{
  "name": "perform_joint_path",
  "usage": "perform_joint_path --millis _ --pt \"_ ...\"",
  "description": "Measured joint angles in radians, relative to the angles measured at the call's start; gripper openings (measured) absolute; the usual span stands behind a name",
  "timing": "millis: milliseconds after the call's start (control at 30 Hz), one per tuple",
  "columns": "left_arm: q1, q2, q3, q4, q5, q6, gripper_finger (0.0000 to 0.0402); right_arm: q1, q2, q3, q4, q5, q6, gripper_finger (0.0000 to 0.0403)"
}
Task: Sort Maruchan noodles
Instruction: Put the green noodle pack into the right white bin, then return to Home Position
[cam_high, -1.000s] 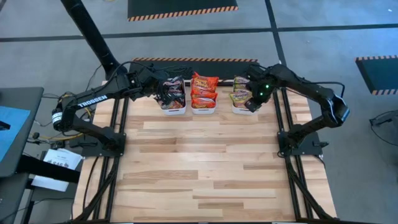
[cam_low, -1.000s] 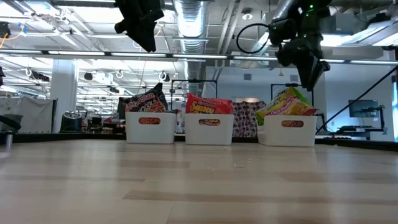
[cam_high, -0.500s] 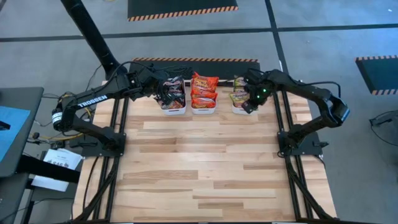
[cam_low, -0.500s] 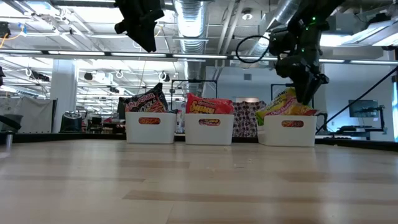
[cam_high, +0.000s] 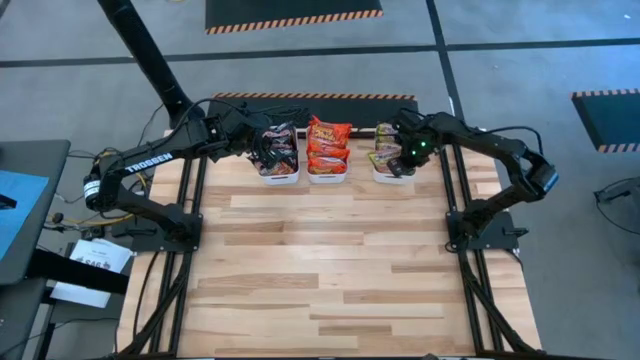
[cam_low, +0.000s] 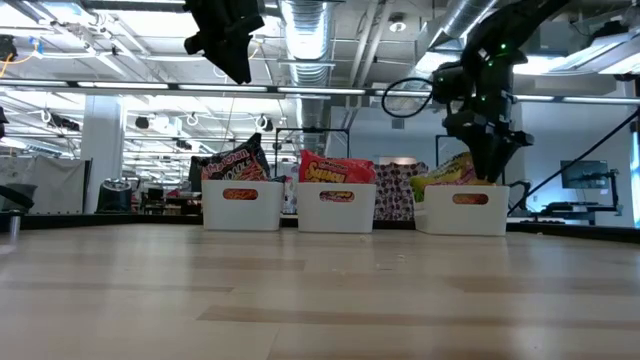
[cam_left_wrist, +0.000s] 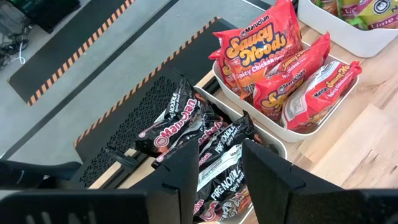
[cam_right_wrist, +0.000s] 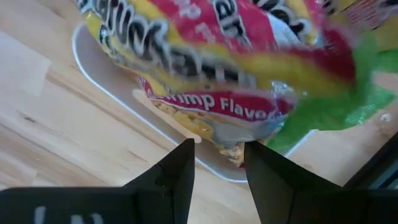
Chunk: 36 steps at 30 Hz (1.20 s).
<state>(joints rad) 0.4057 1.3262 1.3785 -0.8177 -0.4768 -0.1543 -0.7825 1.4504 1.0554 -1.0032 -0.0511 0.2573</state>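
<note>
Spanning pale wood table (cam_high: 330, 260), 3 white bins (cam_low: 336, 207), both end effectors parted, empty, industrial ceiling behind.

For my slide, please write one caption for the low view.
Three white bins hold sorted Maruchan noodles; the right gripper reaches into the green packets' bin.

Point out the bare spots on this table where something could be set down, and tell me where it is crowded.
The light wooden tabletop is bare from the three white plastic bins forward, between the two arm bases. The far edge is crowded: the bins stand in a tight row packed with crinkly ramen packets, the left gripper hovering over the dark packets, the right gripper low at the green-yellow ones.
</note>
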Motion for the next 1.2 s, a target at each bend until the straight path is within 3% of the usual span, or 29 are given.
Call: perform_joint_path --millis 233,633,867,1200 --pt "0.0 0.0 0.0 0.0 0.0 0.0 0.0112 0.02 0.062 0.003 -0.037 -0.03 -0.002 0.0163" --pt "0.0 0.0 0.0 0.0 0.0 0.0 0.0112 0.024 0.019 0.044 -0.099 -0.03 -0.019 0.0163" --pt "0.0 0.0 0.0 0.0 0.0 0.0 0.0112 0.007 0.014 0.045 -0.21 0.081 -0.022 0.0163" --pt "0.0 0.0 0.0 0.0 0.019 -0.007 0.0112 -0.017 0.006 0.045 -0.297 0.08 -0.026 0.0163"
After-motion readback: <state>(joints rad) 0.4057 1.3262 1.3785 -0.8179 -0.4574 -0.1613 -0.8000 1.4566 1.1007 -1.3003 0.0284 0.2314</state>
